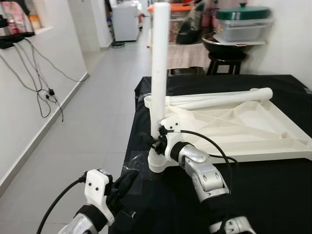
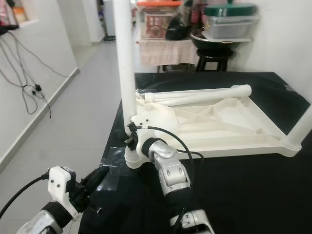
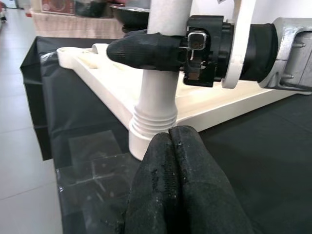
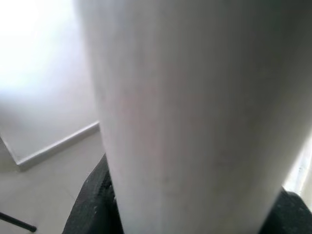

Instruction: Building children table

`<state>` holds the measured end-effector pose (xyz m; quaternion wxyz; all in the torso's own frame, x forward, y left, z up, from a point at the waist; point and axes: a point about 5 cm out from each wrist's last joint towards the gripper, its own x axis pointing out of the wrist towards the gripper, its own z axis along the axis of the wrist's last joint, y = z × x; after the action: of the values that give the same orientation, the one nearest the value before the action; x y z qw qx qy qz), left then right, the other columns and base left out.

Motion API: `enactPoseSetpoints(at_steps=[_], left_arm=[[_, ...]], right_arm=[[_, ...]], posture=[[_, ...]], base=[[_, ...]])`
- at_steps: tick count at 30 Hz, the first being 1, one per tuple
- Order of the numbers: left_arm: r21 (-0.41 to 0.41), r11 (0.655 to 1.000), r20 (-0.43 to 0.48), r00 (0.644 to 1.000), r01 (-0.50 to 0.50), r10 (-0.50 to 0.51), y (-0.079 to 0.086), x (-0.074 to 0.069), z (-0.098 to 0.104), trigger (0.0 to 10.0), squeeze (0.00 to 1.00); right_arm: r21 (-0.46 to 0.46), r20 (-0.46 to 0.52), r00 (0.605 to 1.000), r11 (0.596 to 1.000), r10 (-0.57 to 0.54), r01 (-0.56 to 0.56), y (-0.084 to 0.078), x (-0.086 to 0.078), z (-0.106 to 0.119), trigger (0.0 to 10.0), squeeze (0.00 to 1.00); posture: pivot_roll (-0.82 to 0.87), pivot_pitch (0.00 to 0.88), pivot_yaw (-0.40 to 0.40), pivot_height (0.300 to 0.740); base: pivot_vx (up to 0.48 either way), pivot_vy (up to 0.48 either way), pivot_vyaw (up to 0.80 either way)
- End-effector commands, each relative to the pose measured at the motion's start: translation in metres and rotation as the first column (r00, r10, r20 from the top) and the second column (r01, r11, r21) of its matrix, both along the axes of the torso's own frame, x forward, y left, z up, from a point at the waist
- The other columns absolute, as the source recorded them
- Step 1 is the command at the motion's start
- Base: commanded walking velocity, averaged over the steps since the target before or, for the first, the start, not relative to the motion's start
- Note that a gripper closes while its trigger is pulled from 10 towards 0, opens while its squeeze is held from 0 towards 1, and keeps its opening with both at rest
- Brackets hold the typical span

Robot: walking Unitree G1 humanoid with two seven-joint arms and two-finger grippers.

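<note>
from the head we see a black-draped table (image 1: 273,195) beside a grey tiled floor (image 1: 92,122), an upturned white ribbed plastic tabletop (image 1: 253,126) lying on it. our right gripper (image 1: 157,141) clasps the smooth upright white leg (image 1: 159,58) seated in the near corner socket. in the left wrist view our left gripper (image 3: 170,146) hovers pressed closed, just before that leg's ringed base.
</note>
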<state>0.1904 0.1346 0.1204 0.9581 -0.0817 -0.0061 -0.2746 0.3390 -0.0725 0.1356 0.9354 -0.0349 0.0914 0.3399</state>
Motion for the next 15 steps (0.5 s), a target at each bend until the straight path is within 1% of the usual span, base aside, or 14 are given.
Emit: enactPoseSetpoints(at_steps=[1, 2, 3, 5, 6, 7, 8, 9, 10, 12, 15], left_arm=[[-0.005, 1.000, -0.021, 1.000, -0.011, 0.011, 0.001, -0.001, -0.003, 0.9, 0.00], [-0.006, 1.000, -0.020, 0.999, -0.025, 0.025, 0.002, 0.000, -0.003, 10.0, 0.00], [-0.007, 0.999, -0.019, 0.999, -0.033, 0.033, 0.002, 0.001, -0.003, 10.0, 0.00], [-0.007, 0.999, -0.019, 0.999, -0.033, 0.033, 0.002, 0.001, -0.003, 10.0, 0.00], [-0.010, 0.999, -0.019, 0.999, -0.038, 0.037, 0.002, 0.002, -0.004, 10.0, 0.00], [-0.010, 0.999, -0.019, 0.999, -0.038, 0.037, 0.002, 0.002, -0.004, 10.0, 0.00], [-0.014, 0.999, -0.020, 0.999, -0.041, 0.041, 0.003, 0.004, -0.004, 10.0, 0.00], [-0.017, 0.999, -0.020, 0.999, -0.043, 0.043, 0.002, 0.006, -0.005, 10.0, 0.00], [-0.017, 0.999, -0.020, 0.999, -0.043, 0.043, 0.002, 0.006, -0.005, 10.0, 0.00], [-0.024, 0.998, -0.022, 0.998, -0.053, 0.053, 0.002, 0.009, -0.007, 10.0, 0.00], [-0.025, 0.998, -0.022, 0.998, -0.055, 0.055, 0.002, 0.009, -0.007, 10.0, 0.00]], right_arm=[[-0.042, -0.137, 0.990, 0.999, -0.038, 0.033, -0.013, -0.005, -0.030, 10.0, 0.00], [0.002, -0.127, 0.990, 0.998, 0.067, -0.067, -0.007, -0.004, -0.023, 10.0, 1.00], [0.041, -0.080, 0.986, 0.989, 0.145, -0.142, -0.002, -0.005, -0.008, 10.0, 1.00], [0.041, -0.080, 0.986, 0.989, 0.145, -0.142, -0.002, -0.005, -0.008, 10.0, 1.00], [0.086, -0.022, 0.967, 0.965, 0.252, -0.250, 0.002, -0.005, 0.009, 10.0, 1.00], [0.086, -0.022, 0.967, 0.965, 0.252, -0.250, 0.002, -0.005, 0.009, 10.0, 1.00], [0.094, 0.045, 0.923, 0.918, 0.382, -0.385, 0.002, -0.003, 0.024, 10.0, 1.00], [0.064, 0.090, 0.875, 0.874, 0.477, -0.483, 0.001, 0.000, 0.035, 10.0, 0.00], [0.064, 0.090, 0.875, 0.874, 0.477, -0.483, 0.001, 0.000, 0.035, 10.0, 0.00], [0.031, 0.077, 0.786, 0.787, 0.613, -0.617, -0.003, 0.012, 0.044, 10.0, 0.00], [0.031, 0.072, 0.776, 0.776, 0.626, -0.629, -0.003, 0.013, 0.044, 10.0, 0.00]], posture=[[0.01, 0.021, 0.006, 0.740], [0.01, 0.014, 0.004, 0.740], [0.02, 0.011, 0.004, 0.740], [0.02, 0.011, 0.004, 0.740], [0.02, 0.000, 0.004, 0.740], [0.02, 0.000, 0.004, 0.740], [0.02, 0.000, 0.003, 0.740], [0.03, 0.000, -0.001, 0.740], [0.03, 0.000, -0.001, 0.740], [0.05, 0.000, -0.011, 0.740], [0.05, 0.000, -0.013, 0.740]], base=[[0.000, 0.000, 0.00], [0.000, 0.000, 0.00], [0.000, 0.000, 0.00], [0.000, 0.000, 0.00], [0.000, 0.000, 0.00], [0.000, 0.000, 0.00], [0.000, 0.000, 0.00], [0.000, 0.000, 0.00], [0.000, 0.000, 0.00], [0.000, 0.000, 0.00], [0.000, 0.000, 0.00]])
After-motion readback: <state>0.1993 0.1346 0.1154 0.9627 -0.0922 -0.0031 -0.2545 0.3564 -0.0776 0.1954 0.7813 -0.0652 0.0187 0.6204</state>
